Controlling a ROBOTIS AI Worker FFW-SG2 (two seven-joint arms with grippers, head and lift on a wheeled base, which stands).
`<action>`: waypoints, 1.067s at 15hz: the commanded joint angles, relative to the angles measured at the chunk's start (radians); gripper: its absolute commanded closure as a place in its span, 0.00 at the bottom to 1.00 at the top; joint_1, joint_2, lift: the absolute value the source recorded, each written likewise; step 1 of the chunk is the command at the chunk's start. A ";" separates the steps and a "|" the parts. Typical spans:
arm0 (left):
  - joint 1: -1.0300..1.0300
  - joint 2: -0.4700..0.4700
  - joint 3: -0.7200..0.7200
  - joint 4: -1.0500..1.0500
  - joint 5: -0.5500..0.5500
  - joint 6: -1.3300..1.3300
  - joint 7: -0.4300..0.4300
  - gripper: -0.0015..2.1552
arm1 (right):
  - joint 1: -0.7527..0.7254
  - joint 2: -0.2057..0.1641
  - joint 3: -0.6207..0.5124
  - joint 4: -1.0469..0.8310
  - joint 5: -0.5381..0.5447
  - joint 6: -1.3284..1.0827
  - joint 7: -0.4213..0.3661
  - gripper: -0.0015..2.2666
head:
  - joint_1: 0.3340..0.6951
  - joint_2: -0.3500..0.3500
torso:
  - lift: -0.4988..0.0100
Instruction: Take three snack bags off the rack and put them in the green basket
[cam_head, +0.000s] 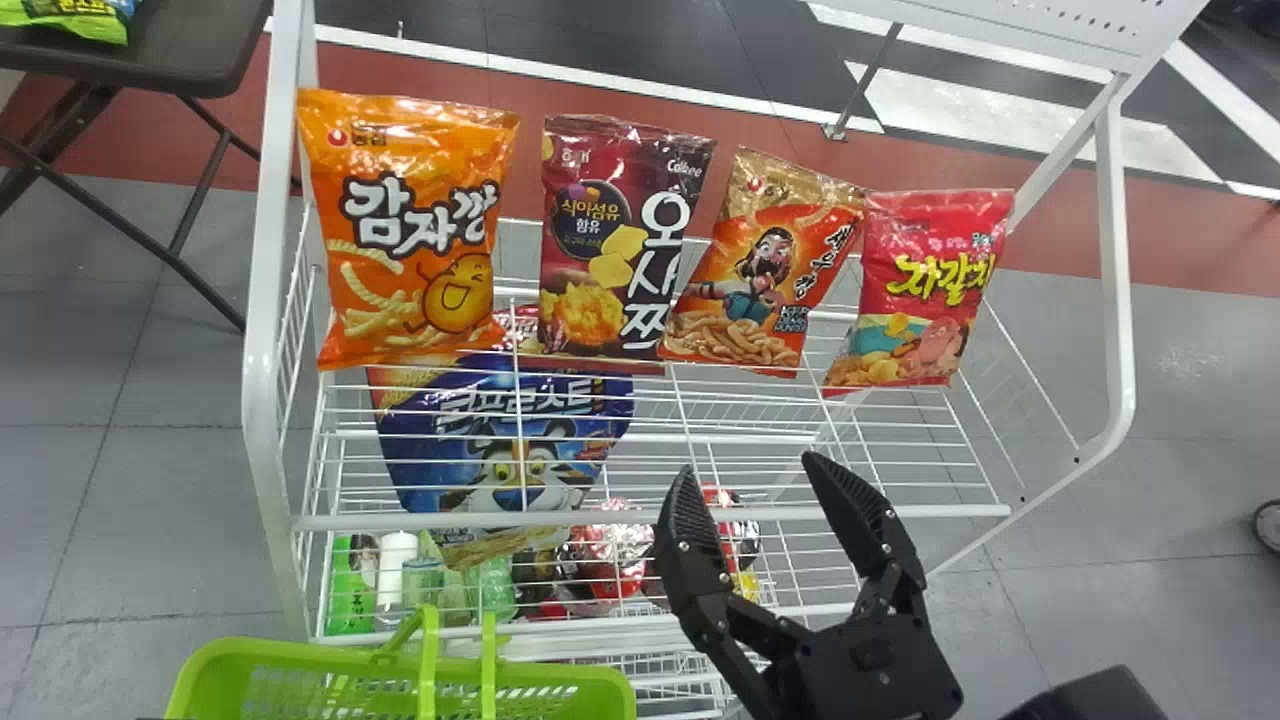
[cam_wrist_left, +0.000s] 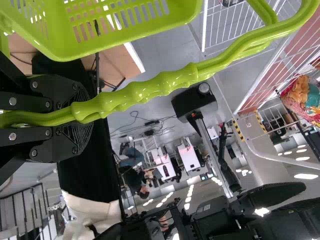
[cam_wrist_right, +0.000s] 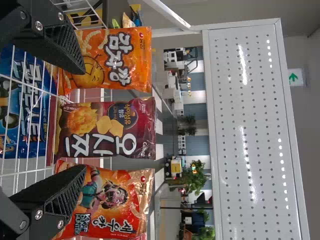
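My right gripper (cam_head: 748, 465) stands open before the rack's front rail, below the row of snack bags in the head view. Four bags stand side by side on the upper shelf: orange (cam_head: 410, 230), dark purple (cam_head: 620, 245), orange-red with a gold top (cam_head: 765, 265) and red-pink (cam_head: 925, 290). In the right wrist view, the spread gripper (cam_wrist_right: 82, 120) has the purple bag (cam_wrist_right: 107, 129) between its fingers' directions, farther off. The green basket (cam_head: 225, 665) is at the lower left, and my left gripper (cam_wrist_left: 85, 116) is shut on its handle (cam_wrist_left: 165, 82).
White wire rack (cam_head: 262, 300) surrounds the bags, with a perforated panel (cam_wrist_right: 250, 130) above. A blue snack bag (cam_head: 510, 430) and several smaller goods, including a green pack (cam_head: 350, 590), sit lower on the rack. A dark table (cam_head: 190, 50) stands behind at the left.
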 joint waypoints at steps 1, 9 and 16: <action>0.000 0.000 0.001 0.003 0.000 -0.003 0.000 0.82 | -0.001 0.004 0.000 0.001 -0.002 -0.001 -0.001 0.07 | 1.00 0.00 | 0.93; 0.000 0.000 0.001 0.006 0.000 -0.006 0.003 0.82 | -0.007 0.004 -0.005 0.010 0.000 -0.010 -0.001 0.07 | 1.00 0.00 | 0.93; 0.000 -0.003 0.001 0.006 0.000 -0.003 0.008 0.82 | -0.021 0.004 -0.009 0.030 0.000 -0.032 -0.001 0.08 | 1.00 0.00 | 0.93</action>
